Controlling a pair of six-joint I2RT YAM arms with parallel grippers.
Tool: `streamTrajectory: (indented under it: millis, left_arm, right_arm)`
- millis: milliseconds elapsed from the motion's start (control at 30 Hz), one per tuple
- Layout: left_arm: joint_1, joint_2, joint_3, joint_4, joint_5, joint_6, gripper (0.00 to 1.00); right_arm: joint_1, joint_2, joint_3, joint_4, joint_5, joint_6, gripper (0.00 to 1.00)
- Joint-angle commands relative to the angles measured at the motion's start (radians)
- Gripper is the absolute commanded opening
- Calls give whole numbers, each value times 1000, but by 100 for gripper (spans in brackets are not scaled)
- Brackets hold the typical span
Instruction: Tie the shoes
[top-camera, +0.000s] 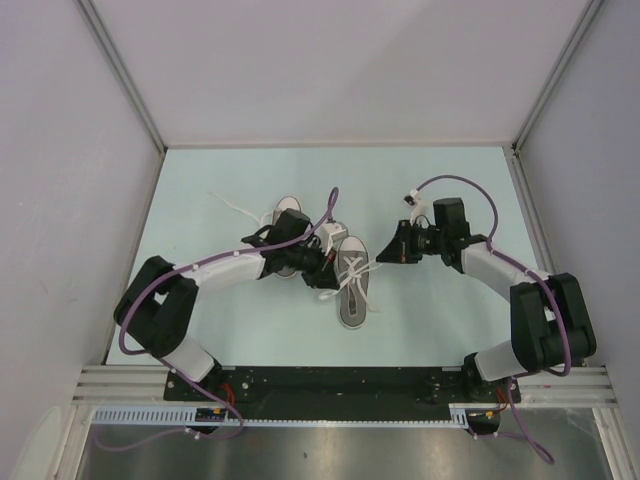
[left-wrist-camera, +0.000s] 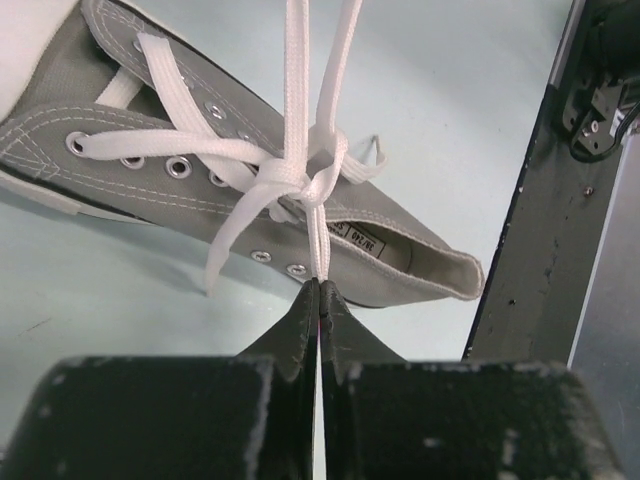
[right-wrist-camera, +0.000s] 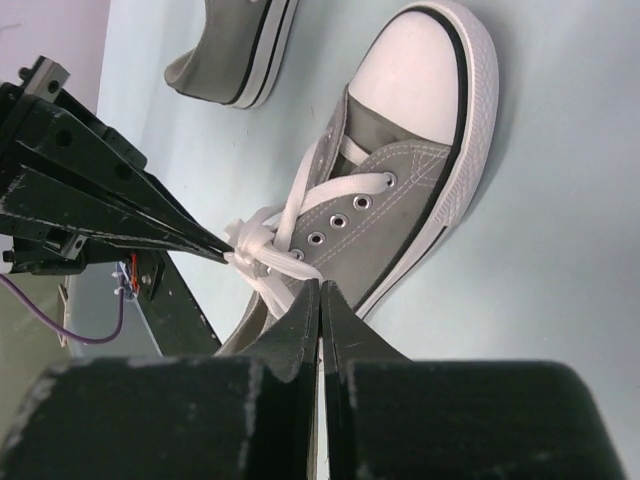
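Here the left gripper (left-wrist-camera: 320, 287) is pinched tight on a lace (left-wrist-camera: 318, 238) just below the knot (left-wrist-camera: 298, 183) of the near shoe (top-camera: 352, 292). The right gripper (right-wrist-camera: 320, 288) is closed too, its tips at another strand; possibly it grips that, I cannot tell. The far shoe (top-camera: 288, 211) lies beside the near one, mid-table (top-camera: 450, 320).

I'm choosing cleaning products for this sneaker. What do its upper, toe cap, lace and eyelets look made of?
The upper looks like grey canvas: matt weave, visible stitching. The toe cap seems rubber: smooth, white, slight sheen. The lace is flat white woven textile, fibre unclear. The eyelets look metal: shiny silver rings.
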Motion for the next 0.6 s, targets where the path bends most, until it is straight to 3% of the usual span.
streamTrajectory:
  millis: [0, 567]
  left_arm:
    - [9, -68, -11, -56, 15, 63, 0]
    - [37, -92, -26, -122, 35, 141, 0]
  right_arm:
    - [-15, -18, -13, -5, 7, -33, 0]
    - [-104, 48, -17, 32, 39, -82, 0]
